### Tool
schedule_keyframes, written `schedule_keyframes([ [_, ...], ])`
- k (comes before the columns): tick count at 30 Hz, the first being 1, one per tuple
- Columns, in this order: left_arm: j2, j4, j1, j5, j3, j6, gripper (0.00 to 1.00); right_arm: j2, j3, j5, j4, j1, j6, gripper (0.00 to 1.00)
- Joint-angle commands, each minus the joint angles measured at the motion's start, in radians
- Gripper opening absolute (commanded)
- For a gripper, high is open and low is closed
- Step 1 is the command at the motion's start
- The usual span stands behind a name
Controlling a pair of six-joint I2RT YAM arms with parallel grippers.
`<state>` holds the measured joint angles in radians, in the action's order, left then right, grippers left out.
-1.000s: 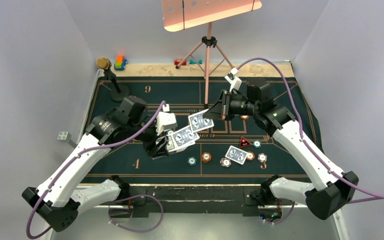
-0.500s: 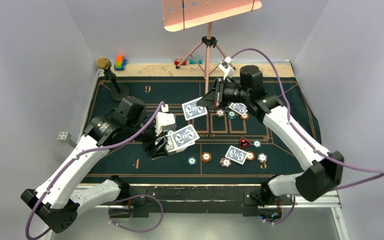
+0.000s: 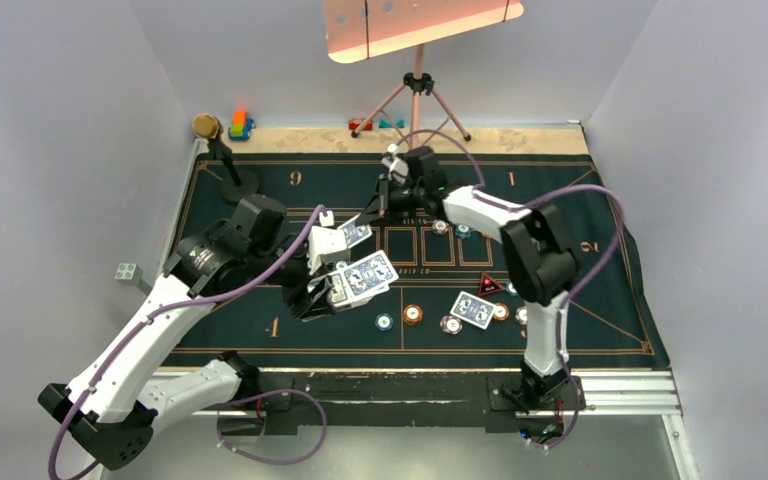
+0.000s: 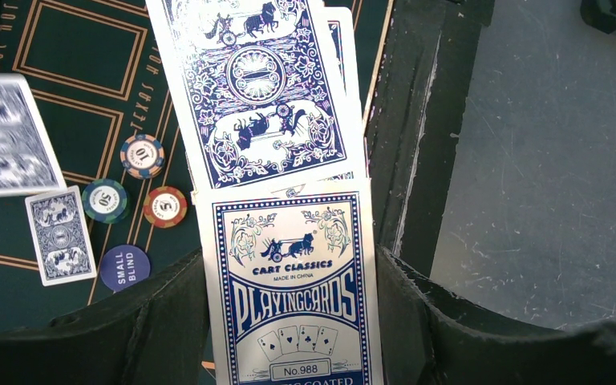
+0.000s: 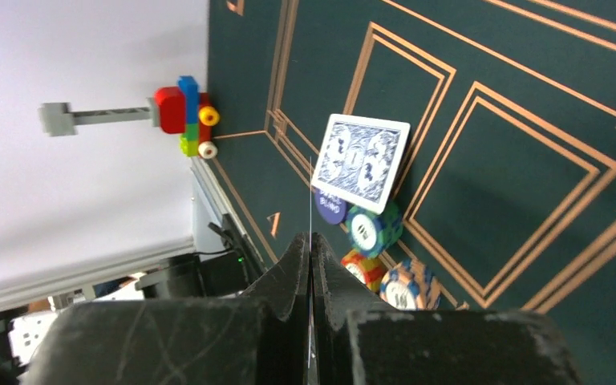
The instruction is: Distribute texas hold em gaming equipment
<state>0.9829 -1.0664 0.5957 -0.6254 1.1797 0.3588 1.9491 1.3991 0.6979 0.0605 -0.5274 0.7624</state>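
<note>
My left gripper is shut on a blue-and-white box of playing cards, with blue-backed cards fanned out of its top. My right gripper reaches across to the left. It is shut on one blue-backed card, which shows edge-on in the right wrist view. Another card lies on the felt over a dark blue disc, by a teal chip and an orange chip. A further card lies front right among chips, near the red-black triangular marker.
A gold-topped black stand is at the back left of the green felt. A pink tripod stands at the back centre. Toy blocks sit on the back ledge. The right arm stretches over the felt's middle.
My right gripper has carried its card from the table's centre to the left and back, and now sits lower, just behind the left gripper's deck. The left arm has barely moved.
</note>
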Motion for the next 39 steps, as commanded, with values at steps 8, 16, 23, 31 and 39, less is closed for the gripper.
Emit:
schedule_keyframes([
  [8,-0.026,0.002,-0.003,-0.032,0.018,0.009,0.00,0.286,0.168,-0.036,-0.247,-0.089,0.183,0.00],
  [16,-0.031,-0.001,-0.004,-0.027,0.017,0.013,0.00,0.338,0.217,-0.092,-0.189,-0.097,0.158,0.00],
  [23,-0.036,-0.009,-0.005,-0.021,0.022,0.016,0.00,0.344,0.243,-0.134,-0.084,-0.097,0.092,0.21],
  [31,-0.033,-0.010,-0.004,-0.023,0.026,0.015,0.00,0.267,0.209,-0.217,0.041,-0.095,0.012,0.59],
  [39,-0.033,-0.010,-0.004,-0.025,0.026,0.016,0.00,0.035,0.173,-0.263,0.197,-0.064,-0.106,0.85],
])
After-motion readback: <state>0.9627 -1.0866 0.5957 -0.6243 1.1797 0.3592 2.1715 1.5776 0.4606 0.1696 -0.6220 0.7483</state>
